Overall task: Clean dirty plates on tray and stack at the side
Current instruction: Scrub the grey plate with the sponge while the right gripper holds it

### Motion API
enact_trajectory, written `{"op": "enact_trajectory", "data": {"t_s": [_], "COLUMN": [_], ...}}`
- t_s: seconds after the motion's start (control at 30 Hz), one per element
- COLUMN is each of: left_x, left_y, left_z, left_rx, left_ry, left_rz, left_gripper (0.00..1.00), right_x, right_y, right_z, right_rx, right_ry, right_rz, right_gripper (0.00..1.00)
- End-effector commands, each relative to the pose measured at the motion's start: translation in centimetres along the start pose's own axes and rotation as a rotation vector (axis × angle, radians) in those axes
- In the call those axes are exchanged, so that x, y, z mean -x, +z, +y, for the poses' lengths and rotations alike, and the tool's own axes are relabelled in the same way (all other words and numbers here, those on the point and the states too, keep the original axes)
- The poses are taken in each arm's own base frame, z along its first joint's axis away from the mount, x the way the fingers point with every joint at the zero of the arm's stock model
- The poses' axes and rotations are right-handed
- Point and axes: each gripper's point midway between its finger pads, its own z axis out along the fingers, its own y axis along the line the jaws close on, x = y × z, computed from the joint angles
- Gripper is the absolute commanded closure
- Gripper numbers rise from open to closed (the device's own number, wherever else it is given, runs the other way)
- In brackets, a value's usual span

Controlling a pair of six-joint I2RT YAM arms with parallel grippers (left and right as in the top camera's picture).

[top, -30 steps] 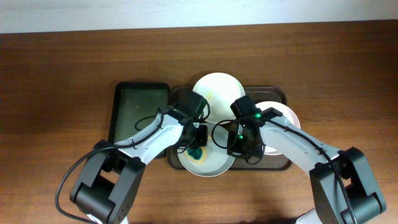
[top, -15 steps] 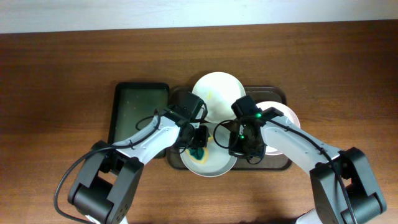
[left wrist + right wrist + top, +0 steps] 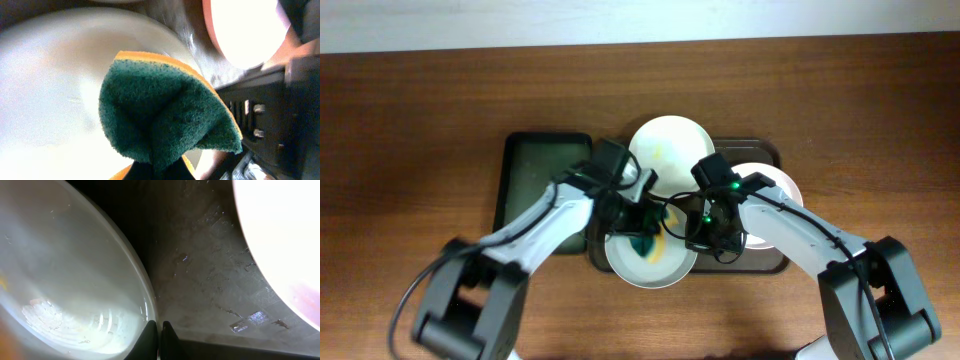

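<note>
Three plates lie on the dark brown tray [image 3: 766, 262]. A white plate with a yellow smear [image 3: 670, 150] is at the back. A pale pink plate [image 3: 775, 185] is at the right. The front plate [image 3: 655, 268] overhangs the tray's front edge. My left gripper [image 3: 642, 238] is shut on a green and yellow sponge [image 3: 165, 115], which is lifted just over the front plate [image 3: 55, 95]. My right gripper [image 3: 159, 330] is shut on that plate's right rim [image 3: 142, 287]. The pink plate [image 3: 280, 235] shows at the upper right of the right wrist view.
A narrower black-rimmed greenish tray [image 3: 535, 175] lies to the left of the brown tray on the wooden table [image 3: 410, 120]. The two arms meet over the front plate.
My left arm has shifted, and the sponge has moved a little back and right over the front plate. My right gripper has stayed on the plate's rim.
</note>
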Motion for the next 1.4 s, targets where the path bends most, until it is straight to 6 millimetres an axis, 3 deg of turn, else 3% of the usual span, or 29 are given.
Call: {"op": "enact_trajectory", "data": {"t_s": [0.0,0.13,0.3,0.47,0.63,0.77,0.9,1.0,1.13,1.37], "left_x": [2.9,2.7,1.7,1.8,0.4,-0.3,-1.6,-0.8,1.8,1.9], "left_y": [-3.6,-3.3,-1.6,0.1,0.8,1.1,2.5,2.6,1.4,3.9], "left_z": [1.4,2.6,3.4,2.8,5.3,6.0,4.7,4.2,5.8,7.5], "left_rx": [0.203,0.276,0.354,0.367,0.455,0.465,0.352,0.335,0.463,0.474], "left_ry": [0.073,0.071,0.117,0.192,0.135,0.102,0.081,0.135,0.16,0.152], "left_rz": [-0.165,-0.168,-0.169,-0.219,-0.234,-0.225,-0.159,-0.181,-0.303,-0.279], "left_gripper": [1.0,1.0,1.0,1.0,1.0,1.0,1.0,1.0,1.0,1.0], "right_x": [-0.3,-0.2,-0.2,-0.2,-0.2,-0.2,-0.2,-0.2,-0.3,-0.3], "right_y": [0.4,0.4,0.4,0.4,0.4,0.4,0.4,0.4,0.4,0.4], "right_z": [-0.1,0.0,0.0,0.0,0.0,0.0,0.0,0.0,-0.1,-0.1], "right_rx": [-0.006,-0.004,-0.003,-0.003,-0.004,-0.004,-0.003,-0.003,-0.006,-0.006], "right_ry": [-0.001,-0.001,-0.002,-0.002,-0.002,-0.002,-0.002,-0.002,-0.001,-0.002], "right_rz": [0.012,0.01,0.008,0.009,0.009,0.009,0.008,0.008,0.012,0.011], "right_gripper": [0.96,0.96,0.96,0.96,0.96,0.96,0.96,0.96,0.96,0.96]}}
